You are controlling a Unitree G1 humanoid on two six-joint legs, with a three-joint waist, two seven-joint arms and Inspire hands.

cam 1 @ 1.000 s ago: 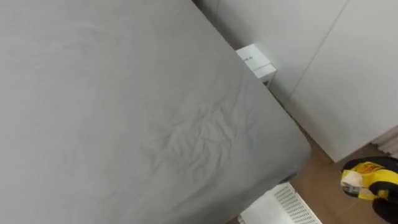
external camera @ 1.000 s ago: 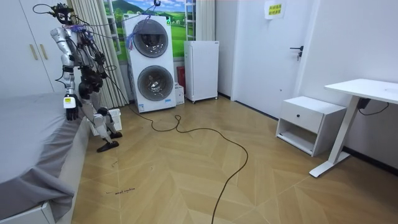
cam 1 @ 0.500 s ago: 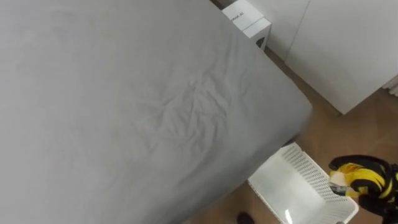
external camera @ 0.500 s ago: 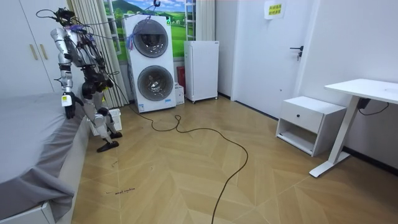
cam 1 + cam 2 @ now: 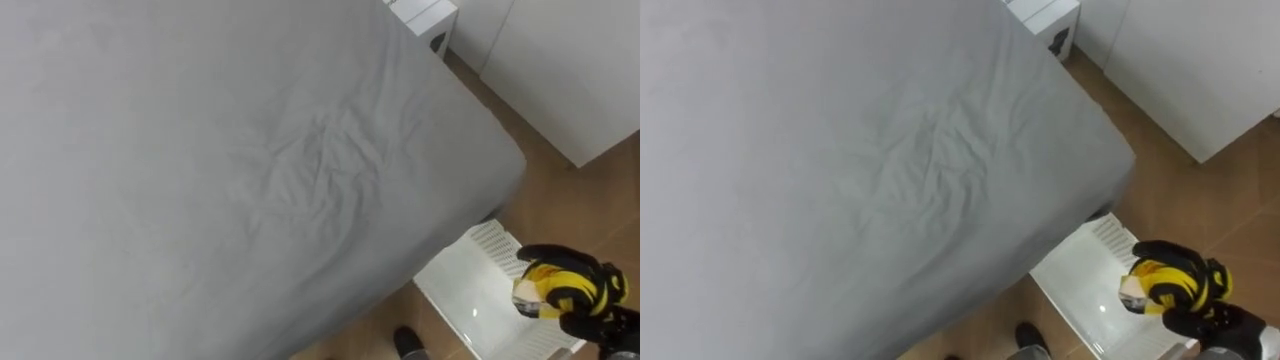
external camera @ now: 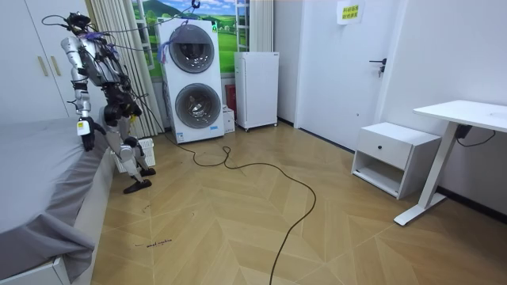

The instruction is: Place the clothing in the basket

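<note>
L eye view: grey bed [image 5: 220, 170] takes most of frame. White basket [image 5: 495, 245] on floor, just off bed's near corner. R hand [image 5: 595, 322] above basket, fingers curled round yellow-black garment [image 5: 548, 288].
Room view: robot stands at bed corner, basket by its feet. L hand [image 6: 84, 134] hangs beside bed edge; fingers: can't tell.
R eye view: garment over basket, clear of bed.

A grey-sheeted bed [image 6: 36, 186] lies at the room view's 8 o'clock; two washing machines [image 6: 192, 79] (white, one atop the other) stand at 11, a white desk [image 6: 463, 115] at 3, on herringbone wood floor [image 6: 238, 229].
</note>
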